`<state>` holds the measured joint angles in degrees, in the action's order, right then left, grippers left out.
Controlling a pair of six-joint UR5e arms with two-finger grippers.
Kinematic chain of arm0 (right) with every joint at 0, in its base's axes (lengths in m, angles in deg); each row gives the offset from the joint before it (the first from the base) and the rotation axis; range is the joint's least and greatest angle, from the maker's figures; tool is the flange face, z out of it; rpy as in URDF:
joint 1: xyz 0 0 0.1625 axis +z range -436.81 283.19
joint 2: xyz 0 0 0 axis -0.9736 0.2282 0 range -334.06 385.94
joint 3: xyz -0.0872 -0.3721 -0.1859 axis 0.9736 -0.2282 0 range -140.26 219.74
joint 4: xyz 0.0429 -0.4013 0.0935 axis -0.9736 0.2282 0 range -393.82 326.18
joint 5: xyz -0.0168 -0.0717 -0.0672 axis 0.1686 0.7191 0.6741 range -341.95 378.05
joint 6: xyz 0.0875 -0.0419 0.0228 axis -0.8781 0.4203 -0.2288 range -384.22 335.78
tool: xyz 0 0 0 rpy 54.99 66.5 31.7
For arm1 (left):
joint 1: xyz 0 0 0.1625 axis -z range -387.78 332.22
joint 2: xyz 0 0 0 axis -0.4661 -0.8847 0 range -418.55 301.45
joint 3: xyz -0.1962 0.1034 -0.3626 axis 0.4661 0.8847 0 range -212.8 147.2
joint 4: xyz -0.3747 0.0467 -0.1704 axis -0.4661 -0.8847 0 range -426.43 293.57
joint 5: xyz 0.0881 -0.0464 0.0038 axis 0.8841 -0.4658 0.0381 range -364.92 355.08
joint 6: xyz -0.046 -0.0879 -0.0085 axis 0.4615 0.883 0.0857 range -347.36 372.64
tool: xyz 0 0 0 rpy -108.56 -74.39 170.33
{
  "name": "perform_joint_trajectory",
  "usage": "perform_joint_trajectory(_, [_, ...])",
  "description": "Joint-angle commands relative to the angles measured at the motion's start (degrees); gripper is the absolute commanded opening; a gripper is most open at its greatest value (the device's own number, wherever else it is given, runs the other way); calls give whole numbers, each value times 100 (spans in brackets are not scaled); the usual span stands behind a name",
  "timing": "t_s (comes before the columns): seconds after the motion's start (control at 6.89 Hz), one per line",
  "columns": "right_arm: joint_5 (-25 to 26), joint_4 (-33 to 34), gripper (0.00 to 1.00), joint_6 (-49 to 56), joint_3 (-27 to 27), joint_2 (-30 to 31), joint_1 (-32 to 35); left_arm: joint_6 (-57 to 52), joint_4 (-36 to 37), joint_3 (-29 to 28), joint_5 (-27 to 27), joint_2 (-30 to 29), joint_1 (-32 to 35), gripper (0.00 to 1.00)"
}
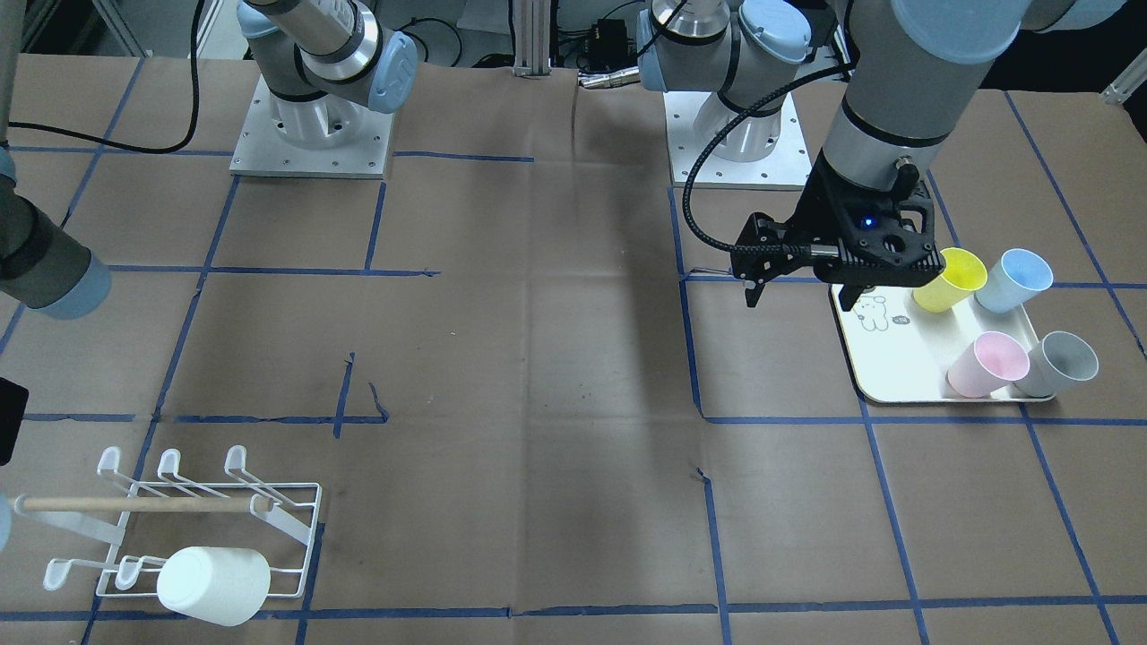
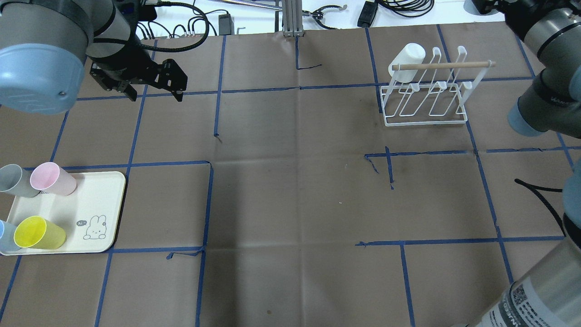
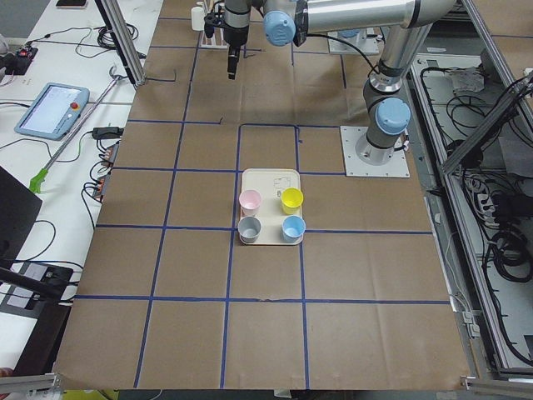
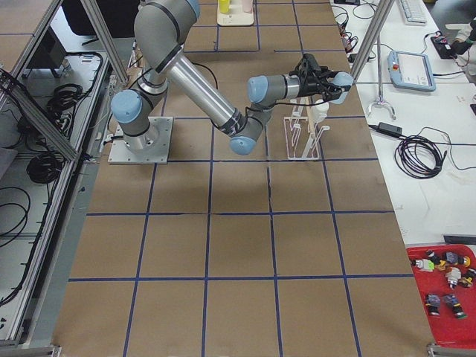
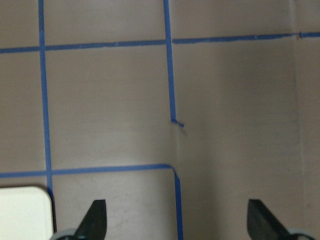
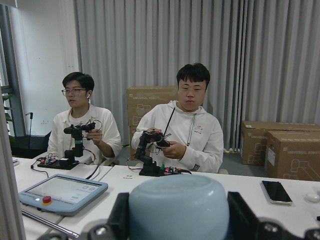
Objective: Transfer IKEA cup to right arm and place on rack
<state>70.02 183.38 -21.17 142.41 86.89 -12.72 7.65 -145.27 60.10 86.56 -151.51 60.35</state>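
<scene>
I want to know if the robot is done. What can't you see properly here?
Right gripper: in the right wrist view a pale rounded shape fills its gap, so its grip is unclear.
White cup: front-facing view, it covers whatever holds it on the rack.
Blue cup: overhead view, cut by the left edge.

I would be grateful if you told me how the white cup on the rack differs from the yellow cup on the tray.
The white cup hangs on the rack, alone; the yellow cup stands on the tray. The white cup is upturned and tilted; the yellow cup sits mouth up. One is white, the other yellow. Both are plain handleless tumblers.
</scene>
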Motion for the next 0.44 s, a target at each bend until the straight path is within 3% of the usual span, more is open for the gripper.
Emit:
perform_joint_trajectory(0.0, [-3,628,8,73,16,-302,-81,-45,-872,-112,20,137,-42,99])
perform_joint_trajectory(0.15, [6,700,8,107,16,-494,-81,-54,-1166,-140,-7,225,-42,99])
perform_joint_trajectory(0.29, [6,1014,8,125,-2,-723,-81,-54,-1203,-140,-399,269,-68,99])
